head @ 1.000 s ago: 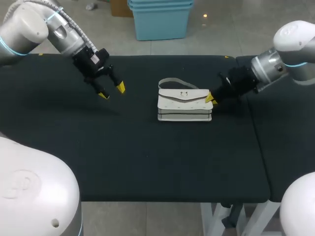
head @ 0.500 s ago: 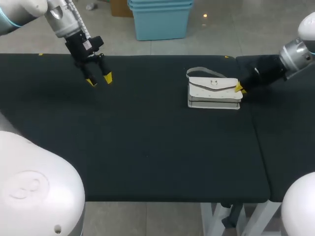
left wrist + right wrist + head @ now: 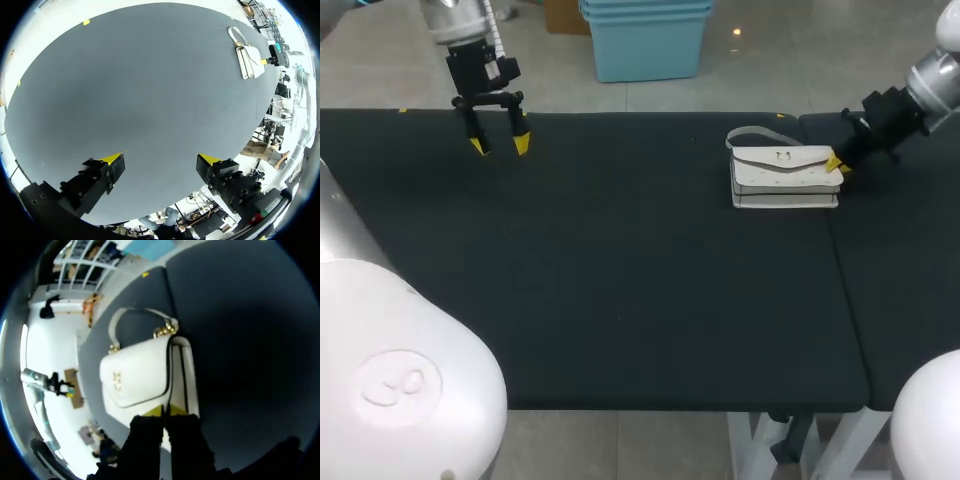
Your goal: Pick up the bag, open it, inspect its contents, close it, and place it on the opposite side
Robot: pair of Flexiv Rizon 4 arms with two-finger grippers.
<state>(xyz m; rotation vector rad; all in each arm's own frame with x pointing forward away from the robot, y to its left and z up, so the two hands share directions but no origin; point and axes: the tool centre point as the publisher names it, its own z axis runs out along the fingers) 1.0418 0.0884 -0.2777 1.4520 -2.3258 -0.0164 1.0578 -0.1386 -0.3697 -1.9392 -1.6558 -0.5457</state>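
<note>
A white handbag (image 3: 785, 177) with a flap, gold clasp and short strap lies flat on the black table (image 3: 620, 290), far right of centre. My right gripper (image 3: 836, 166) is at the bag's right end, shut on its edge. In the right wrist view the two yellow tips (image 3: 166, 411) meet at the side of the handbag (image 3: 137, 375). My left gripper (image 3: 500, 145) hangs open over the far left of the table, nothing between its fingers. From the left wrist view the gripper (image 3: 160, 162) is over bare cloth, with the handbag (image 3: 247, 57) far ahead.
A seam (image 3: 845, 290) between two black table tops runs front to back just under the bag's right end. Small yellow tape marks (image 3: 403, 110) sit on the far edge. Bare cloth spreads across the middle and front.
The bag has slid right and farther back along with my right gripper. My left gripper has pulled away to the far left, still open.
</note>
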